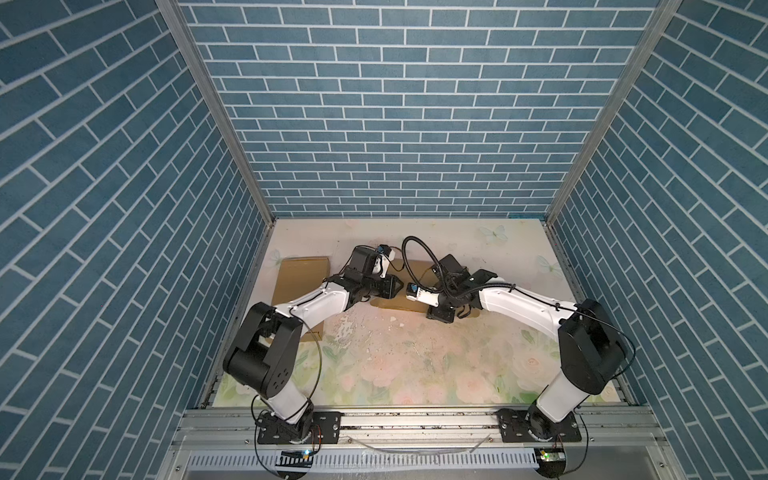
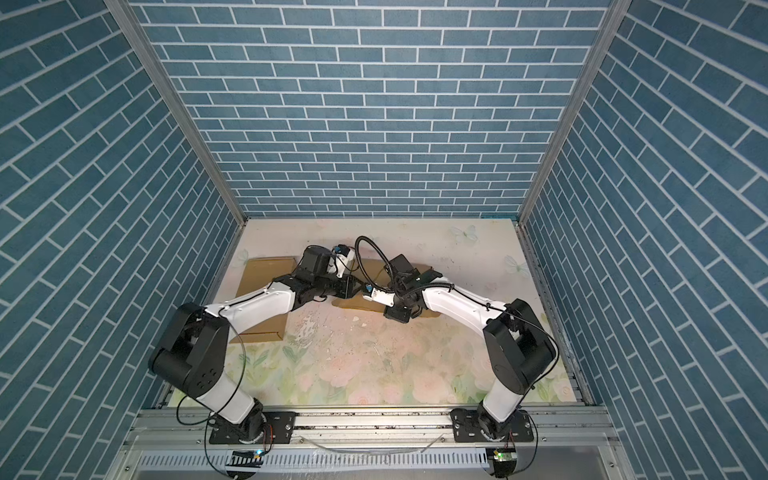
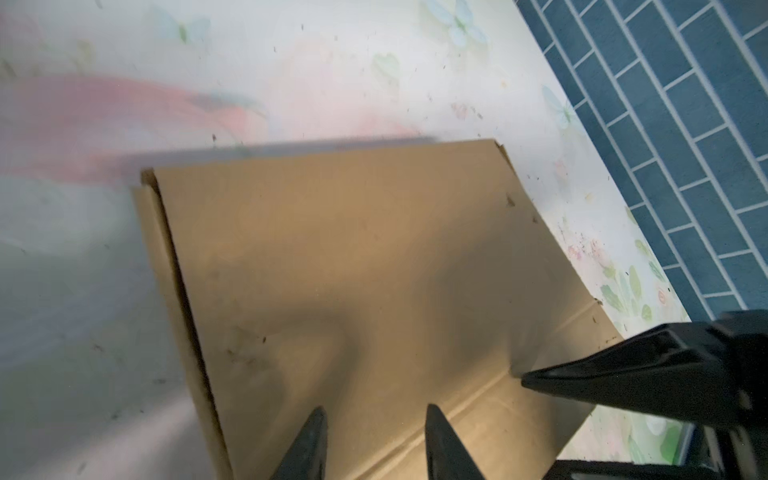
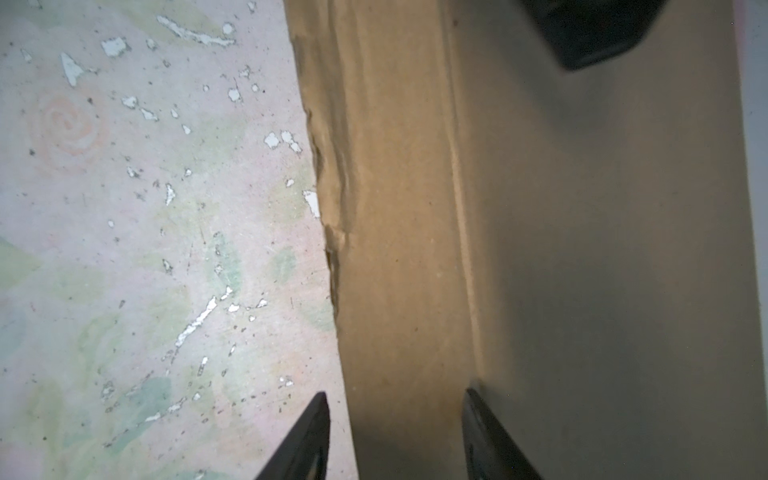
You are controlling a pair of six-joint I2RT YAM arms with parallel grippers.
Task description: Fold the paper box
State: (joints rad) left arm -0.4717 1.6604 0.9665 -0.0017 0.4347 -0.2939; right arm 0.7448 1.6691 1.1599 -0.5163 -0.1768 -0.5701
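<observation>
The paper box (image 1: 301,274) is a flat brown cardboard blank lying on the floral table, under both wrists. In the left wrist view its wide panel (image 3: 353,270) fills the middle, with a crease running near my left gripper (image 3: 376,419). That gripper hangs open over the panel, nothing between its fingers. One of the right gripper's fingers (image 3: 623,370) hovers over that crease. My right gripper (image 4: 395,405) is open and straddles the box's narrow edge flap (image 4: 395,208). One tip is over the table, the other at the fold line. In a top view the left gripper (image 1: 400,286) points right.
Blue brick walls (image 1: 415,124) close in the back and both sides. The table cover (image 4: 145,249) is worn and flaking beside the box's dented edge. An aluminium rail (image 1: 415,424) carrying both arm bases runs along the front.
</observation>
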